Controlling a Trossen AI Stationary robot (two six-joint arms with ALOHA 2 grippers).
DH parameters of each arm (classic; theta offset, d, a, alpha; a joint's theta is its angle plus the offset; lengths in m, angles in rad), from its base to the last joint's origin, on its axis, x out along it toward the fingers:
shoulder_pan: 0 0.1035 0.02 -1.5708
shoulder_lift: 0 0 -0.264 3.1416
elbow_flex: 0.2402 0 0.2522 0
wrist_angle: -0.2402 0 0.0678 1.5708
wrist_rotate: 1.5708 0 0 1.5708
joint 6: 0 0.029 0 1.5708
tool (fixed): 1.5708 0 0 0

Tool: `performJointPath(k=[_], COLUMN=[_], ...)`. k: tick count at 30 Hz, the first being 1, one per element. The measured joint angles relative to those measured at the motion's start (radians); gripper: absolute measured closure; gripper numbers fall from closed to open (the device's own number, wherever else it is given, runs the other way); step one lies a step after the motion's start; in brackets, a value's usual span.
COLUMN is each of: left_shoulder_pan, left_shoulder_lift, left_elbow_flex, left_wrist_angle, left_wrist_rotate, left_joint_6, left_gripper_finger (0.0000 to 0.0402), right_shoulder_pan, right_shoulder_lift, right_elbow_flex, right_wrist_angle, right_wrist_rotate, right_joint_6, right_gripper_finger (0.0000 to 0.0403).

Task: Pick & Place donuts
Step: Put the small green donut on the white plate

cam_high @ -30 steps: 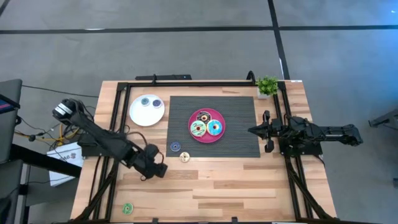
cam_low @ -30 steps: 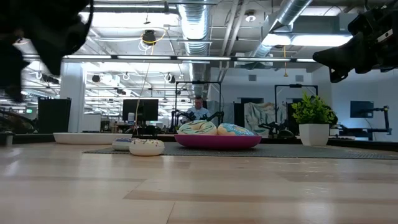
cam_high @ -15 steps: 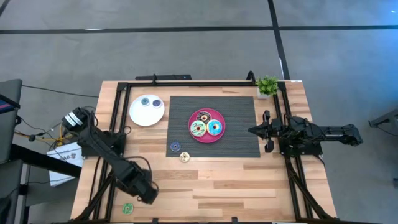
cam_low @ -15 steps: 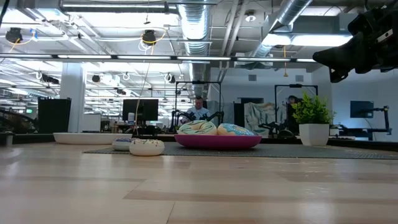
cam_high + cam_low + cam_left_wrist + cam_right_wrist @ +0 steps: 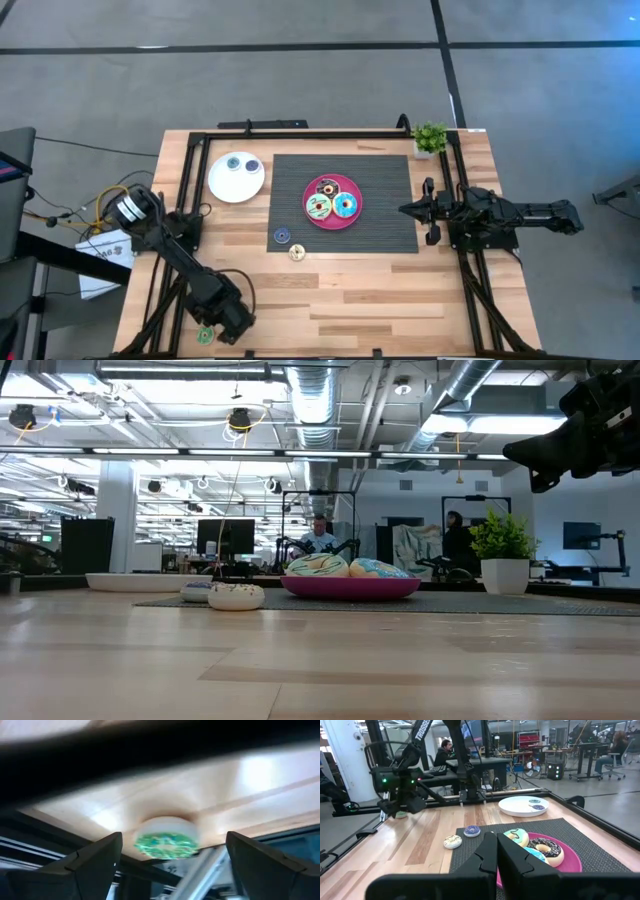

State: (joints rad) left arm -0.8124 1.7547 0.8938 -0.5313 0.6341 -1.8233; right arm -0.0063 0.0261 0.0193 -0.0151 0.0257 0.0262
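Note:
A tiny green donut (image 5: 205, 335) lies flat on the wood near the table's near left corner. My left gripper (image 5: 224, 322) is open just beside it. In the left wrist view the donut (image 5: 165, 840) lies ahead between my two spread fingers, untouched. The brown donut (image 5: 326, 187), pale green donut (image 5: 318, 208) and light blue donut (image 5: 346, 206) lie on the pink plate (image 5: 333, 222). Two tiny donuts (image 5: 242, 164) lie on the white plate (image 5: 225, 185). A tiny blue donut (image 5: 283, 235) and a cream one (image 5: 297, 252) lie near the mat's near left corner. My right gripper (image 5: 420, 210) is shut and empty, at the mat's right edge.
A dark ribbed mat (image 5: 390, 200) lies under the pink plate. A small potted plant (image 5: 430, 137) stands at the far right corner. A black frame rail (image 5: 190, 180) runs along the table's left, far and right sides. People show in the room behind.
My left gripper has swung from beside the tiny cream donut toward the table's near left corner and now stands at the tiny green donut. It has left the low view. No donut has moved.

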Motion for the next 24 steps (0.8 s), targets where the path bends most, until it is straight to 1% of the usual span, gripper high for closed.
performJointPath(k=[2,7,12,20,24], left_shoulder_pan=[-0.005,-0.016,-0.031,-0.059,-0.064], left_shoulder_lift=[0.015,0.016,0.016,0.016,0.016], left_elbow_flex=[0.0,0.0,0.0,0.0,0.0], left_wrist_angle=[0.0,0.001,0.036,0.034,0.032], left_wrist_rotate=[0.015,0.013,0.022,-0.065,-0.074], left_joint_6=[0.012,0.023,0.029,-0.011,-0.03], left_gripper_finger=[0.0052,0.0052,0.0052,0.0052,0.0052], right_shoulder_pan=[0.0,0.0,0.0,0.0,0.0], right_shoulder_lift=[0.0,0.0,0.0,0.0,0.0], right_elbow_flex=[0.0,0.0,0.0,0.0,0.0], right_wrist_angle=[0.0,0.0,0.0,0.0,0.0], right_wrist_rotate=[0.0,0.0,0.0,0.0,0.0], right_joint_6=[0.0,0.0,0.0,0.0,0.0], right_gripper_finger=[0.0403,0.0403,0.0403,0.0403,0.0403])
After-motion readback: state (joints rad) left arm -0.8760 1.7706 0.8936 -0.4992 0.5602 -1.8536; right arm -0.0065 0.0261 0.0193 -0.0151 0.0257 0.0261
